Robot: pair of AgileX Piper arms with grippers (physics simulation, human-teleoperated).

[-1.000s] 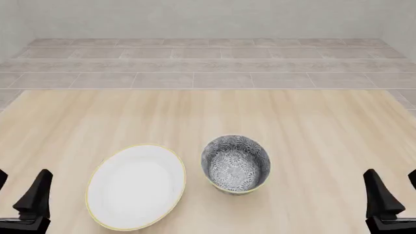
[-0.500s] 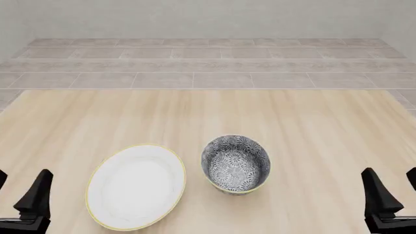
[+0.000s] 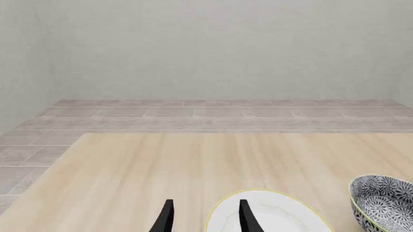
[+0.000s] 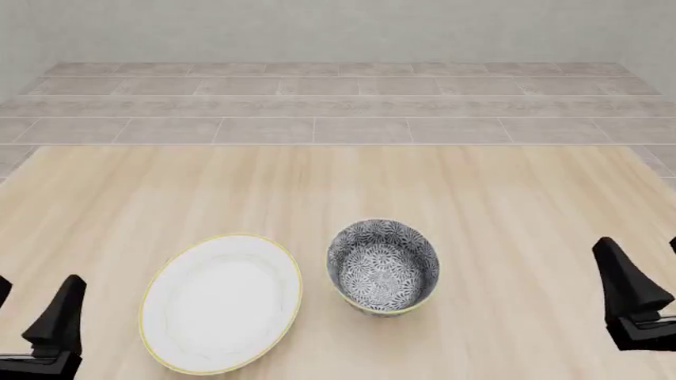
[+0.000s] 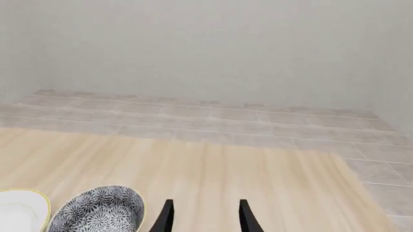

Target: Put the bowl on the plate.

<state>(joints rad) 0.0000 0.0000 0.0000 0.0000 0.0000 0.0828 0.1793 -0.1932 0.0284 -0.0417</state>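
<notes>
The deep round bowl with a dark-grey and white floral pattern (image 4: 382,267) stands upright on the pale wooden table (image 4: 338,182), near the front and a little right of centre. Just left of it, close but apart, lies the wide shallow white plate with a thin yellow rim (image 4: 221,303). The black right gripper (image 4: 653,291) hovers well to the right of the bowl, fingers spread and empty. The black left gripper (image 4: 32,321) sits left of the plate, fingers likewise spread, holding nothing.
</notes>
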